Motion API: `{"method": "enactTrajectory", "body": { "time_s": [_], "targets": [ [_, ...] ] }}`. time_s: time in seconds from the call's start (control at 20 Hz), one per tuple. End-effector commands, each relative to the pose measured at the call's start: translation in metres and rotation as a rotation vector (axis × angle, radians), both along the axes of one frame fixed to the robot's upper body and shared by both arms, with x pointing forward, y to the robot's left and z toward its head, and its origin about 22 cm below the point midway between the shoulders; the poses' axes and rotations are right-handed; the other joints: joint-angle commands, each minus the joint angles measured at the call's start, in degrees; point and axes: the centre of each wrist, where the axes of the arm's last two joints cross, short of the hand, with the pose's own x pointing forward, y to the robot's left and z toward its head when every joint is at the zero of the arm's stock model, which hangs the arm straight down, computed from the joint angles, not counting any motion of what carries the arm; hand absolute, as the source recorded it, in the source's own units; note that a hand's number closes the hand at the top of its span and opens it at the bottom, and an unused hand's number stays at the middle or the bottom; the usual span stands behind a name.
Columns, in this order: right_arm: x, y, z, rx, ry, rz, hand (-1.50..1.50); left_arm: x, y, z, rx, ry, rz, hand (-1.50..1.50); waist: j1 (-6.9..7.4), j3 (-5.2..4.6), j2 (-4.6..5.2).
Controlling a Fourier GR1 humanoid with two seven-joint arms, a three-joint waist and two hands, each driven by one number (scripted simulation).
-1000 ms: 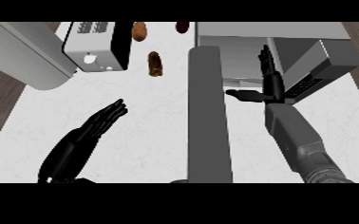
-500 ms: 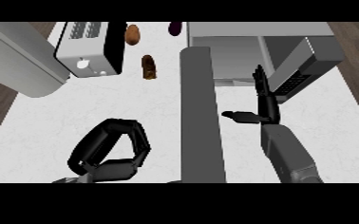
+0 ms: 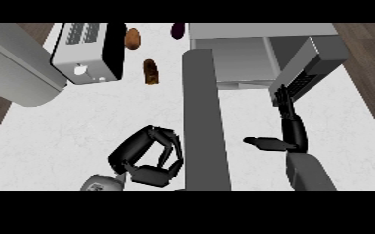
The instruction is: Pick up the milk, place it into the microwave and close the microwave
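The microwave (image 3: 256, 32) stands at the back right with its cavity (image 3: 234, 62) facing me. Its grey door (image 3: 205, 124) is swung wide open and shows edge-on as a long slab down the middle. No milk shows in this view; I cannot tell whether it is in the cavity. My left hand (image 3: 147, 156) is left of the door's lower part, fingers curled, holding nothing, knuckles close to the door's face. My right hand (image 3: 291, 129) is right of the door with straight fingers pointing at the microwave's control panel (image 3: 311, 72) and its thumb stuck out to the left.
A white toaster (image 3: 88, 54) stands at the back left. Near it lie a brown roll (image 3: 132, 37), a dark brown oblong item (image 3: 150, 72) and a small purple item (image 3: 177, 29). A big grey rounded body (image 3: 26, 74) fills the left edge.
My left hand has gone from stretched out flat to curled and moved right, up to the door. The right hand has drawn back a little from the microwave, still open.
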Motion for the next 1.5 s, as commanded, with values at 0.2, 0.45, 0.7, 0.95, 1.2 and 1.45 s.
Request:
{"method": "enactTrajectory", "body": {
  "time_s": [0.2,0.45,0.7,0.95,1.2,1.45],
  "targets": [
    [-0.05,-0.013,0.018,0.014,-0.037,-0.005,-1.5,-0.009,-0.056,-0.03,0.039,0.083,-0.107,1.5,-0.79,-0.05,0.15],
    [-0.081,-0.029,0.055,-0.014,-0.076,-0.041,-1.5,-0.033,-0.085,-0.037,0.061,0.041,-0.217,1.5,-0.19,-0.03,0.11],
    [-0.115,-0.051,0.08,0.031,-0.109,-0.008,-1.5,-0.039,-0.12,-0.041,0.11,0.002,-0.2,1.5,-0.66,0.03,0.49],
    [-0.101,-0.051,0.114,0.092,-0.131,0.074,-1.5,-0.039,-0.136,-0.044,0.08,0.027,-0.087,1.5,-2.43,-0.03,0.98],
    [-0.098,-0.056,0.142,0.081,-0.163,0.134,-1.5,-0.031,-0.146,-0.029,-0.004,-0.023,0.029,1.5,-4.53,-0.17,1.35],
    [-0.103,-0.05,0.151,0.089,-0.169,0.274,-1.5,-0.01,-0.15,-0.014,-0.071,-0.067,0.115,1.5,-6.55,-0.2,1.78]
  ]
}}
